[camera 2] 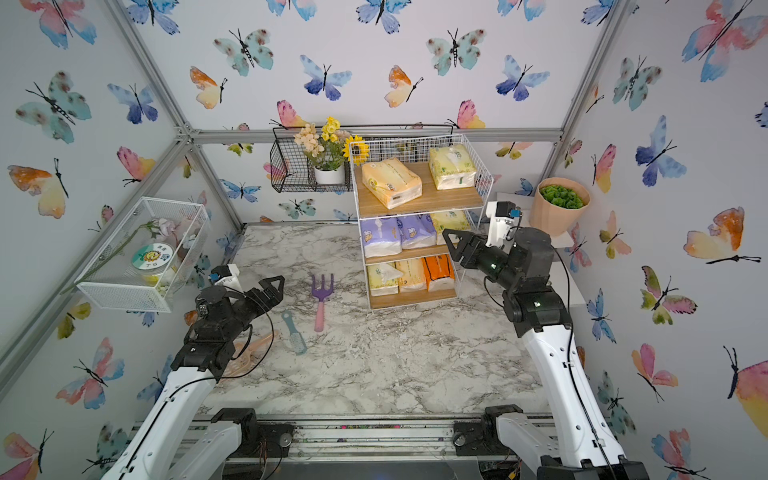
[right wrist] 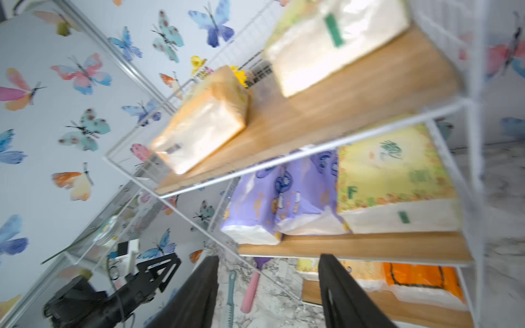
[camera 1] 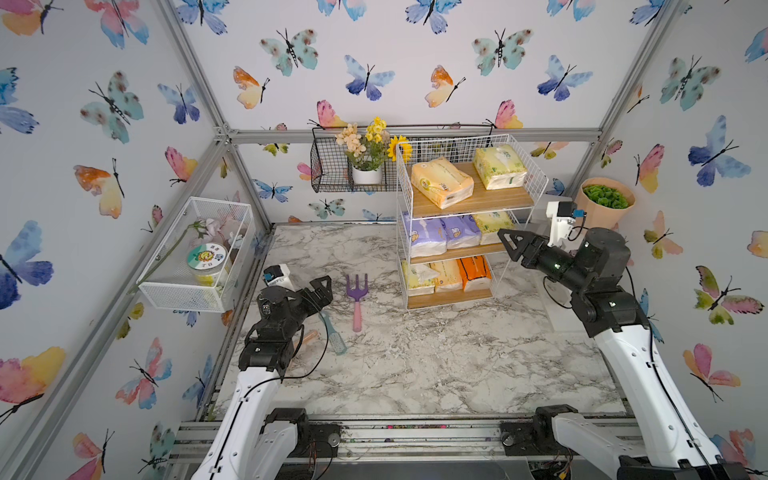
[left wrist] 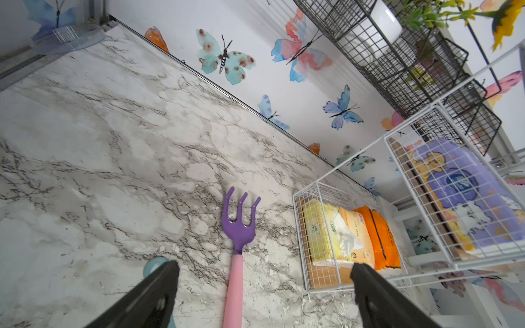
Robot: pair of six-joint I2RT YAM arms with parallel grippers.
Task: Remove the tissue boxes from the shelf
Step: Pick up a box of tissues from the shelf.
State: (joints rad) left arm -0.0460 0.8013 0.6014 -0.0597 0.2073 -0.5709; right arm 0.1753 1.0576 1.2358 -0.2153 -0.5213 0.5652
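My right gripper [camera 1: 510,243]: fingers part-way apart, nothing between them, touching nothing. It hangs above the counter [camera 1: 415,353] at the open front of the shelf [camera 1: 478,196], level with the middle tier, near its right corner. Just ahead of my tips sits the yellow pack [camera 1: 494,226]; farther along that board, two purple packs [camera 1: 426,237] lie side by side. Above the gripper, on the top board: peach pack [camera 1: 441,182] and pale green-yellow pack [camera 1: 500,167], apart from each other. Below it, on the bottom board: orange pack [camera 1: 474,273] pressed against two pale yellow packs [camera 1: 446,275]. All eight are on the shelf. My left gripper [camera 1: 321,289]: wide apart, empty, well above the counter, with a purple garden fork [camera 1: 357,299] lying just ahead of it.
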